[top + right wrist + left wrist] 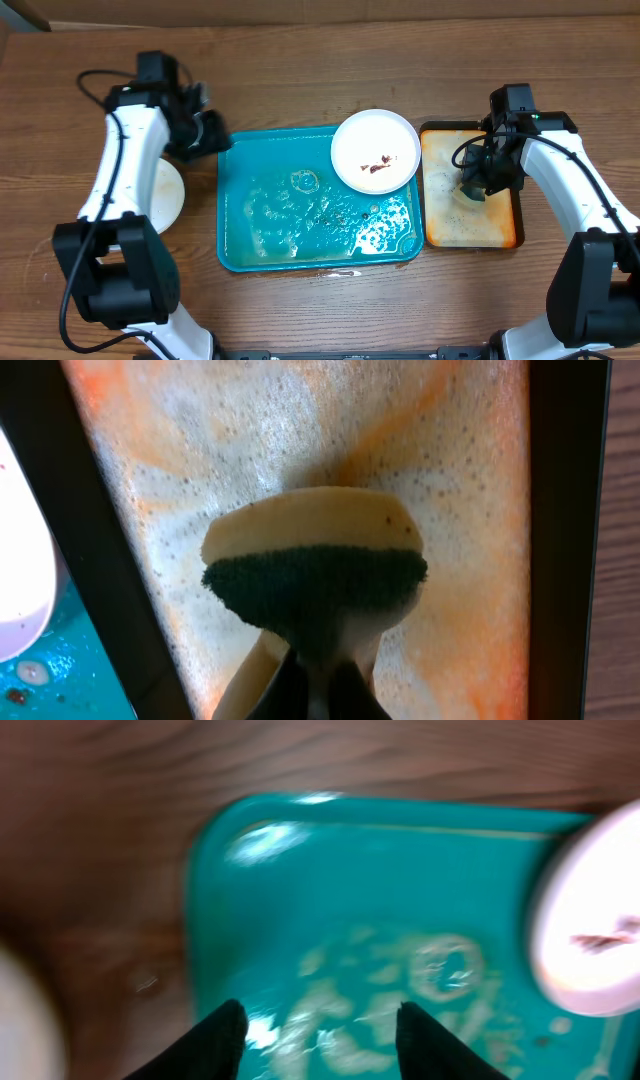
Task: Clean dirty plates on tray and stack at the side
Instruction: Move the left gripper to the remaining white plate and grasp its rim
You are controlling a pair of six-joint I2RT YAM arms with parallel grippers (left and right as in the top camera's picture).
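Seeing left tool (320, 1012) spread apart, empty, by upper-left corner of teal tray (240, 245); right tool (318, 672) clamped on sponge (315, 555) over orange tray (442, 232), frame right.

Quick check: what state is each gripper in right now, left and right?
Left gripper: open, holding nothing.
Right gripper: closed on the sponge.

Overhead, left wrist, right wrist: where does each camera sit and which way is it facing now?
Overhead: above the table, looking straight down on teal tray, orange tray, both arms.
Left wrist: on left arm, angled down at the teal tray's corner; left gripper open.
Right wrist: facing down on the foamy orange tray; right gripper pinching a sponge.
Shared: smeared plate, all three.
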